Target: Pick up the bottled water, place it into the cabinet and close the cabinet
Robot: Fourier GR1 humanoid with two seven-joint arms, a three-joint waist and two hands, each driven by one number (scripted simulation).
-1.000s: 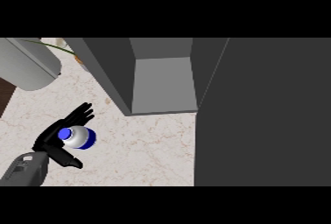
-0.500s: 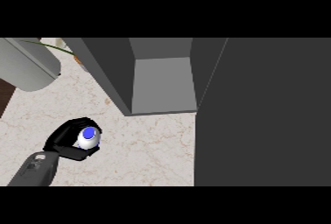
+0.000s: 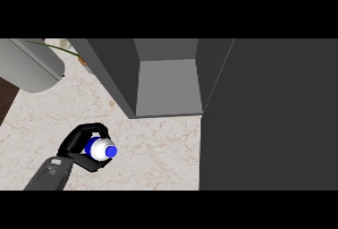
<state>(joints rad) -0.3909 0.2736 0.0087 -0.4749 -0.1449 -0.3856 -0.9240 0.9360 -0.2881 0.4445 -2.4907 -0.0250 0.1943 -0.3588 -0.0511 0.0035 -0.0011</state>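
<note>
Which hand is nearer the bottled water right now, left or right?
Left. The left hand has its fingers curled round the bottled water on the counter. The right hand is not in view, so its position cannot be told.

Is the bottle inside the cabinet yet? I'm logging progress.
No: the bottle sits over the counter in the left hand, short of the open cabinet.
</note>
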